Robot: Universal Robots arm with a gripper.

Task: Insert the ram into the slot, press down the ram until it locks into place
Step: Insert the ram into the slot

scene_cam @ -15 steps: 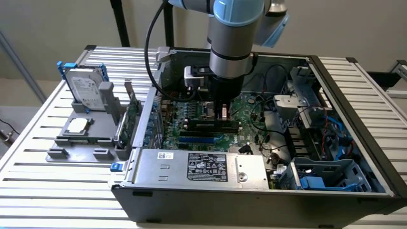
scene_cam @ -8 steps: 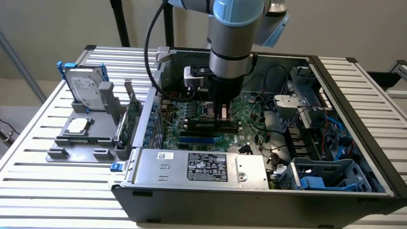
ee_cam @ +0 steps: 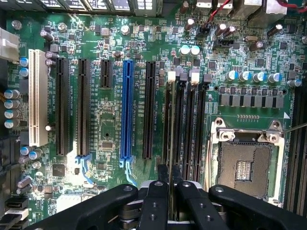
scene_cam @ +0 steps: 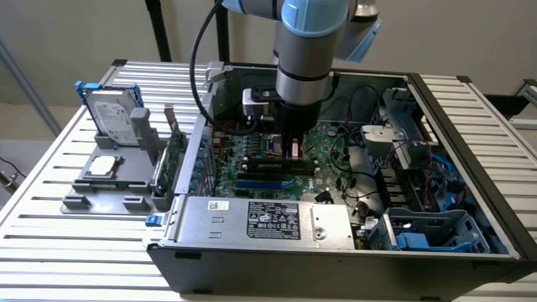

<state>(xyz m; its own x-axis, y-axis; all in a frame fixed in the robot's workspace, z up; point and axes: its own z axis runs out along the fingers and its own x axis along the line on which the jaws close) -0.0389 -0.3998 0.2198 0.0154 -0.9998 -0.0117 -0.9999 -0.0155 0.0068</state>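
On the exterior view's left, a gray fixture is standing on the slatted table and carrying a hard drive in a blue frame. Toward the middle, the arm is reaching straight down into the open computer case, with the gripper low over the motherboard. In the wrist view, the fingers are clamping the ram, which is showing edge-on as a thin pale line. The ram is standing upright and running lengthwise along the slot, within the bank of four parallel black sockets between the blue slot and the silver processor socket. Whether its lower edge is seated cannot be told.
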